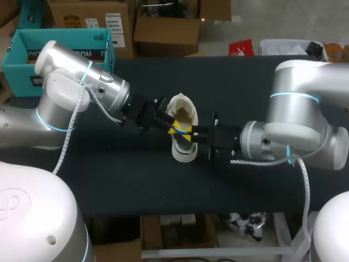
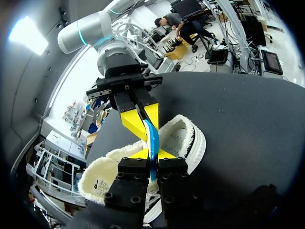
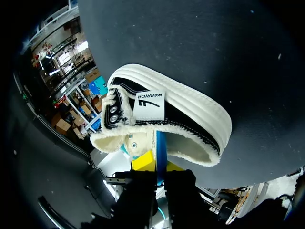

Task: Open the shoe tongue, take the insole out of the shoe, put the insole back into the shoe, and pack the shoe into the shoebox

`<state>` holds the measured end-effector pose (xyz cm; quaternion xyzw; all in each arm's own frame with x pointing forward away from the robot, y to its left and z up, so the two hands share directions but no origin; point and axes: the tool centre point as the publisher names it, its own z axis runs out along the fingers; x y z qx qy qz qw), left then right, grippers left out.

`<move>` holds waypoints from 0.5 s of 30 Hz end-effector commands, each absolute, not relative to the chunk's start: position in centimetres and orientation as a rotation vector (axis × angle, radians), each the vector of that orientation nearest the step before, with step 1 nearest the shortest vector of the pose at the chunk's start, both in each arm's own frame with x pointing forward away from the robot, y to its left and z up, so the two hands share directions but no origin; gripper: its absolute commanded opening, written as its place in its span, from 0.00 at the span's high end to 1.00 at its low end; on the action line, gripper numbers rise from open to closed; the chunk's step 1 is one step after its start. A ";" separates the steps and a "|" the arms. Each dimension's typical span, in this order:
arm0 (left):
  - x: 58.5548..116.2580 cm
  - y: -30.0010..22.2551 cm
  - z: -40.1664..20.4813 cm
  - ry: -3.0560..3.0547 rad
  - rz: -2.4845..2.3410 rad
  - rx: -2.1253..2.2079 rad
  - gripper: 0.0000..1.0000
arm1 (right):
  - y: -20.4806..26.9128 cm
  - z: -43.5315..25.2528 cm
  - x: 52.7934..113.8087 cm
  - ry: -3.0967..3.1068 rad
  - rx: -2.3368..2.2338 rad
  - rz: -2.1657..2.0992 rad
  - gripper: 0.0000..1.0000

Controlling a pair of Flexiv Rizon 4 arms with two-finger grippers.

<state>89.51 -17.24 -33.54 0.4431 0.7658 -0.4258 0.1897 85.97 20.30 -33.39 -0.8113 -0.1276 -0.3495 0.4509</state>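
A white, fleece-lined shoe (image 1: 184,154) lies on the black table (image 1: 136,174) between my two arms. A thin blue insole (image 1: 180,131) stands on edge over the shoe's opening. My left gripper (image 1: 172,129) comes in from the left and is shut on the insole. In the left wrist view the blue insole (image 2: 153,136) runs up from my left gripper (image 2: 152,153) to my right gripper (image 2: 143,125), over the shoe (image 2: 186,136). My right gripper (image 1: 188,135) pinches the same insole (image 3: 161,145) from the other side, just at the shoe's (image 3: 190,105) fleecy rim.
A teal open box (image 1: 16,71) stands at the table's far left corner. Bare black tabletop lies in front of the shoe and behind it.
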 end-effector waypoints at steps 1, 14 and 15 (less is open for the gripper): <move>90.0 -17.7 -33.9 2.166 -1.202 1.240 1.00 | 20.2 -34.4 87.2 -0.318 -1.999 -0.847 1.00; 90.6 -17.2 -33.9 2.204 -1.246 1.245 0.00 | 20.0 -35.1 88.4 -0.317 -2.034 -0.824 1.00; 90.6 -16.9 -33.7 2.205 -1.245 1.245 0.00 | 20.1 -35.1 88.2 -0.327 -2.043 -0.822 1.00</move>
